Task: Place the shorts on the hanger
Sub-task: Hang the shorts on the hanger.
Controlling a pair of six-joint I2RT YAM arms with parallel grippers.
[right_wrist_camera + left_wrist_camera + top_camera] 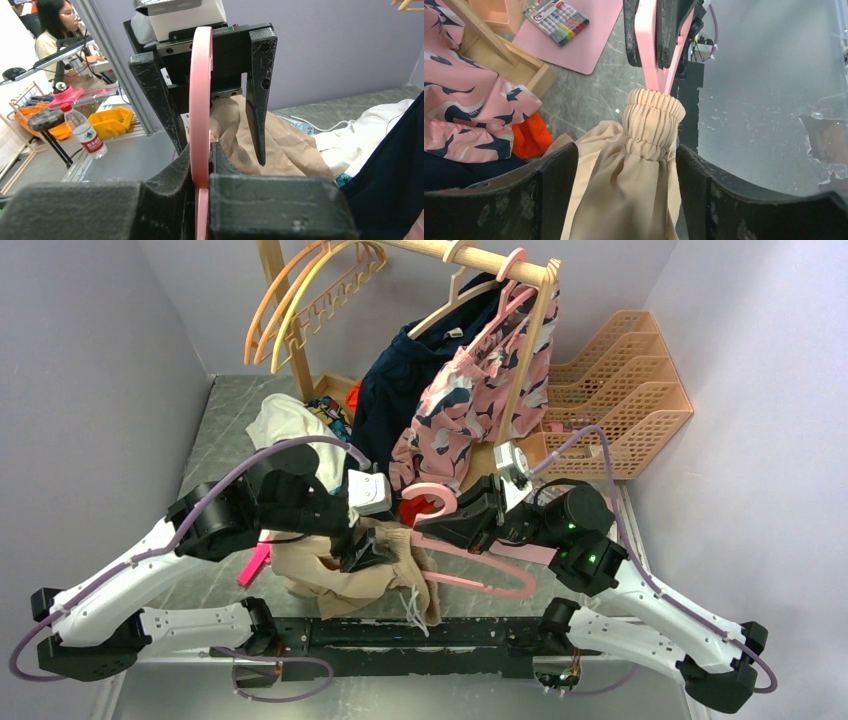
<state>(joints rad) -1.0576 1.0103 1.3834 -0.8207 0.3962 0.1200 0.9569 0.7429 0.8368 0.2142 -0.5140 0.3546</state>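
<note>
So far, the shorts' [634, 190] waistband is bunched over one tip of the pink hanger [655, 55], held up above the table. The other side is not yet on.

The right gripper [201, 172] clamps the hanger, and the left gripper [625, 155] stands wide around the waistband. A patterned garment [470, 400] hangs close behind.

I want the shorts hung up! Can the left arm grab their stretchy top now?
Probably yes. The left gripper is open with the shorts between its fingers. The waistband sits just ahead, bunched over the pink hanger end, with nothing between. The right gripper holds that hanger.
</note>
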